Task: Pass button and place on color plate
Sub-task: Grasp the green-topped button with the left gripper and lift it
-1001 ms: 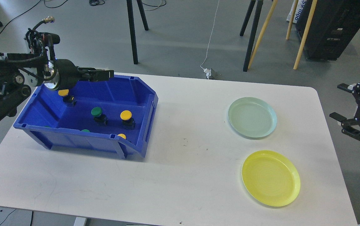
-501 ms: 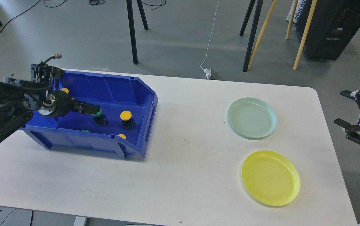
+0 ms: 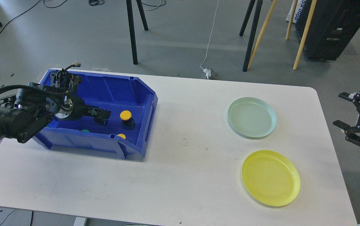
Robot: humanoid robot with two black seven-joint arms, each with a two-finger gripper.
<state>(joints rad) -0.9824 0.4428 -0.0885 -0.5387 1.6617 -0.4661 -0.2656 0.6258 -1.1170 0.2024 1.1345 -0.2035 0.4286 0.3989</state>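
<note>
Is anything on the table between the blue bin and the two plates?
Nothing visible. The white table lies bare between the blue bin and both the green plate and yellow plate. The bin's wall still rings the buttons.

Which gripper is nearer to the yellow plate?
Right. The right gripper hangs beyond the table edge level with the green plate; the left gripper is inside the blue bin.
</note>
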